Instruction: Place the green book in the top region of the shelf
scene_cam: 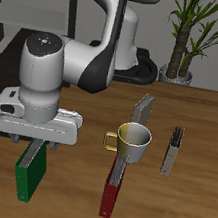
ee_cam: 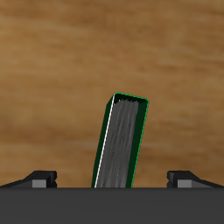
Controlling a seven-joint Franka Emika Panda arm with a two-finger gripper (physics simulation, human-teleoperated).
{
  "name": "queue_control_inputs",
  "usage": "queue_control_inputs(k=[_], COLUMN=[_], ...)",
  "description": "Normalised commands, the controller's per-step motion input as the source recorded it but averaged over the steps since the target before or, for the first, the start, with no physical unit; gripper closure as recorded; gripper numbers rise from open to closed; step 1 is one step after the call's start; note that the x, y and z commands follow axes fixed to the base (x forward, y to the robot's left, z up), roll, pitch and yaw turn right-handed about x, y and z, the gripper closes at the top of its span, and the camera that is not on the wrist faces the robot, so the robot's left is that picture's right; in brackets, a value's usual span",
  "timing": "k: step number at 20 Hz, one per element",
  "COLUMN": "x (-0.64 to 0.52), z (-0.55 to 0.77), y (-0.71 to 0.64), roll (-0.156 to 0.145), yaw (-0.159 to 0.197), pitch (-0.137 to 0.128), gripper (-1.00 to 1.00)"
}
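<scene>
Wood-grain counter (scene_cam: 180,205) fills most of what we see, with a potted plant (scene_cam: 190,34) standing behind it. Our white arm (scene_cam: 74,59) reaches over the near part of the counter, and its tool (scene_cam: 36,151) sits directly above the green book (scene_cam: 31,173), which stands upright close to the counter's front edge. From the wrist view we look straight down on the green book (ee_cam: 122,144): its pale page edges face us, framed by the green cover, and it leans slightly. The two fingertips (ee_cam: 41,178) show well apart on either side of it, so we read the tool as spread wide, with neither tip touching the book in that view.

Farther along the counter stands a cream mug (scene_cam: 132,143) with its handle toward the green book. Just in front of the mug, a dark red book (scene_cam: 113,188) stands on edge. Behind the mug a grey book (scene_cam: 143,109) stands upright, and another grey book (scene_cam: 174,151) stands beyond the mug, apart from it.
</scene>
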Motion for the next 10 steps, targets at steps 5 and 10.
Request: queue_control_inputs(k=[5,10], x=[0.06,0.04], z=[-0.31,-0.24], y=[-0.02,0.02], roll=[-0.005,0.007], yaw=[-0.009,-0.010], pitch=[0.037,0.036], gripper=[-1.00,1.00])
